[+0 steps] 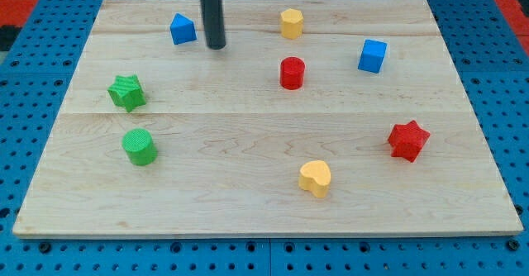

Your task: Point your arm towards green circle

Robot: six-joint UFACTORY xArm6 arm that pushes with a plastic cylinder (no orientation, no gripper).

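Note:
The green circle block [140, 146] lies at the view's lower left on the wooden board [248, 193]. My tip [216, 46] touches down near the view's top, just right of the blue block [183, 29]. The tip is far up and to the right of the green circle. A green star block [126, 92] lies left of the line between them, just above the green circle.
A yellow block [291, 23] sits at top centre, a red cylinder [292, 73] below it, a blue cube [372, 55] at upper right, a red star [408, 140] at right, and a yellow heart [315, 178] at bottom centre. Blue pegboard surrounds the board.

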